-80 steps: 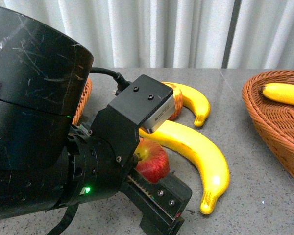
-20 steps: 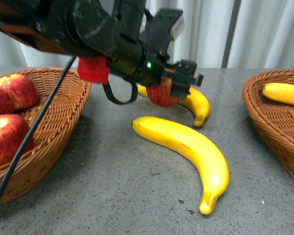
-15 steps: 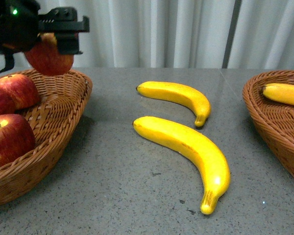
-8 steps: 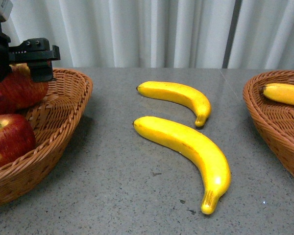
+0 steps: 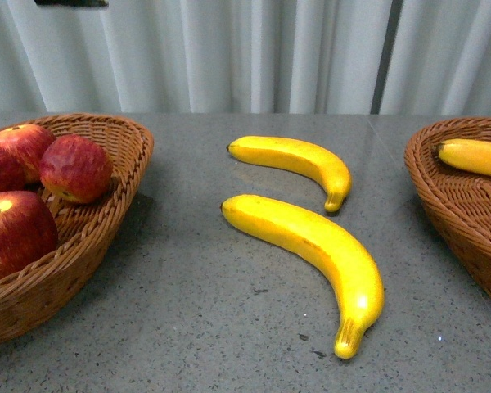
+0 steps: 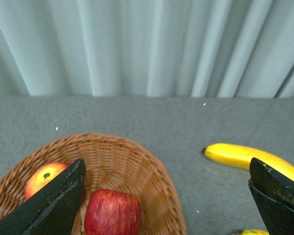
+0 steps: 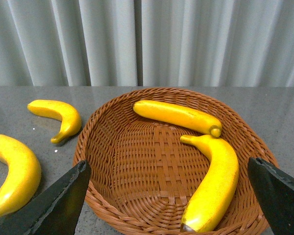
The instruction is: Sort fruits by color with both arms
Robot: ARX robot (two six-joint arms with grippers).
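Several red apples lie in the left wicker basket [image 5: 127,176]; the nearest to its middle is an apple [image 5: 75,168] lying free. Two bananas rest on the grey table: a far banana [image 5: 293,158] and a near banana [image 5: 315,246]. My left gripper [image 6: 166,164] hangs open and empty above the basket's rim [image 6: 154,178], over an apple [image 6: 112,213]. My right gripper [image 7: 167,164] is open and empty above the right basket [image 7: 95,161], which holds two bananas [image 7: 176,116] [image 7: 213,181].
Pale curtains [image 5: 254,53] close off the far side of the table. The right basket [image 5: 442,196] stands at the table's right edge in the front view with one banana [image 5: 475,157] showing. Grey tabletop [image 5: 188,303] lies between the baskets.
The left gripper carried an apple over the left basket, let it go and rose out of the front view. That apple now lies in the basket. The bananas have not moved.
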